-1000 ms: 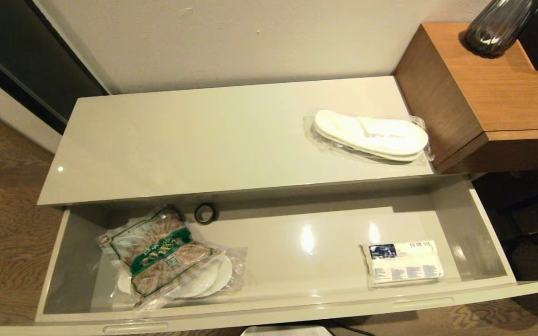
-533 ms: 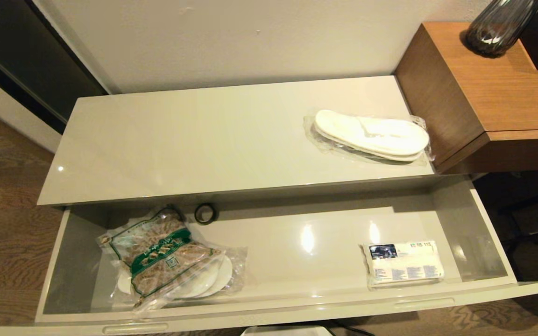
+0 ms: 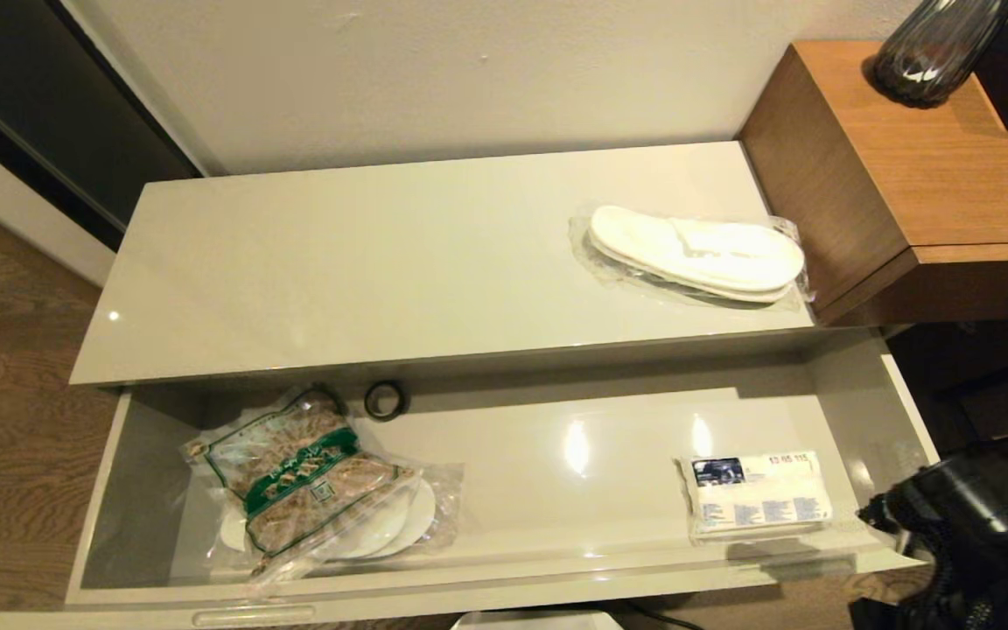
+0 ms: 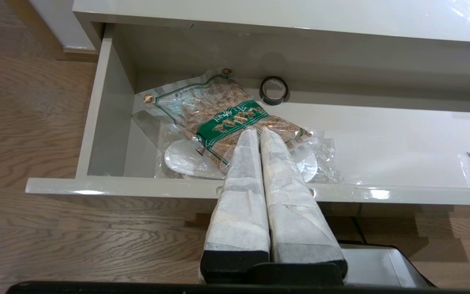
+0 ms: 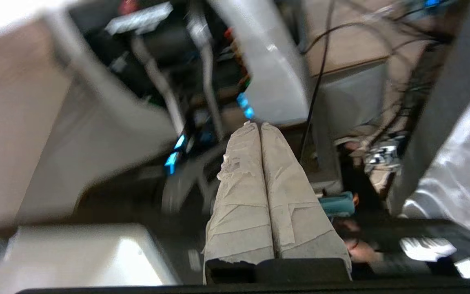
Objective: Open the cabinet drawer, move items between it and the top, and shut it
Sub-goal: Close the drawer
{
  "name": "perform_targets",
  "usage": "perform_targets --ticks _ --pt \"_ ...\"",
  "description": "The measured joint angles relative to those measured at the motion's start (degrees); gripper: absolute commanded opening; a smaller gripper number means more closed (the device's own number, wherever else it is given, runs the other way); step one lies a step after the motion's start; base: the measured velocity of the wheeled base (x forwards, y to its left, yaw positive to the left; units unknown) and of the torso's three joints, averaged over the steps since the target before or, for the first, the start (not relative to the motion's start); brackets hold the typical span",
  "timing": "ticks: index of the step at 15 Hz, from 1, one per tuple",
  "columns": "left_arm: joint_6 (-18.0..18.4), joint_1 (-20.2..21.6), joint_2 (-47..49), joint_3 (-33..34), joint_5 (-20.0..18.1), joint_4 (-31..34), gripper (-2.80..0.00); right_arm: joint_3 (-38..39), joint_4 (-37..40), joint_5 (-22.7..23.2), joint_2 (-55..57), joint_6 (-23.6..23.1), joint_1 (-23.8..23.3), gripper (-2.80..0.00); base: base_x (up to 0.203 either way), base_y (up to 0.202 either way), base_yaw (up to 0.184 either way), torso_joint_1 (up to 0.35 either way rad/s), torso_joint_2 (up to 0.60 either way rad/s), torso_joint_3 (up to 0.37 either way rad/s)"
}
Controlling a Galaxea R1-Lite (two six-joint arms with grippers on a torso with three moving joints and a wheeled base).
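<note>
**Drawer open, slippers on the top, right arm at the front right corner**

The cabinet drawer (image 3: 556, 455) is seen pulled fully out below the top (image 3: 364, 262). With the drawer as landmark: the food bag (image 3: 298, 477) is lain at its left end, over a second wrapped pair of slippers (image 3: 381, 525); a black ring (image 3: 384, 400) is set behind the bag, and a tissue pack (image 3: 756, 493) sits toward its right end. The wrapped slippers (image 3: 696, 254) are found on the top, behind the drawer's right end, long axis running along the cabinet's length.

The left claw (image 4: 259, 132) is held in front of the drawer's left end, pressed shut and empty, aimed at the food bag. The right claw (image 5: 260, 126) is likewise closed on nothing; its arm is seen at the drawer's front right corner.

The right arm is judged nearer the slippers, which lie beyond it, further back
</note>
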Motion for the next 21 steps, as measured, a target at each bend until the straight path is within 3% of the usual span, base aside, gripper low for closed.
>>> perform_targets --ticks 3,5,8,10,13,15,21 --pt "0.00 0.00 0.00 0.00 0.02 0.00 -2.80 -0.03 -8.64 -7.83 8.14 9.41 6.46 -2.80 0.000 0.000 0.000 0.000 0.00 0.000" --pt "0.00 0.00 0.00 0.00 0.02 0.02 -2.80 -0.40 -13.26 -8.68 9.98 12.75 7.71 -2.80 0.000 0.000 0.000 0.000 0.00 0.000" --pt "0.00 0.00 0.00 0.00 0.04 0.00 -2.80 0.12 -20.35 -10.03 9.09 13.90 8.09 -2.80 0.000 0.000 0.000 0.000 0.00 0.000" --pt "-0.02 0.00 0.00 0.00 0.04 -0.02 -2.80 0.31 -22.43 -13.57 8.93 14.37 8.15 -2.80 0.000 0.000 0.000 0.000 0.00 0.000" --pt "-0.05 0.02 0.00 0.00 0.03 0.01 -2.80 0.59 -31.46 -20.73 11.29 14.55 8.12 -2.80 0.000 0.000 0.000 0.000 0.00 0.000" --pt "-0.02 0.05 0.00 0.00 0.04 0.00 -2.80 0.31 -36.19 -22.83 12.32 14.76 7.88 -2.80 0.000 0.000 0.000 0.000 0.00 0.000" --pt "-0.05 0.05 0.00 0.00 0.02 0.02 -2.80 -3.94 -35.35 -24.73 8.34 13.82 7.35 -2.80 0.000 0.000 0.000 0.000 0.00 0.000"
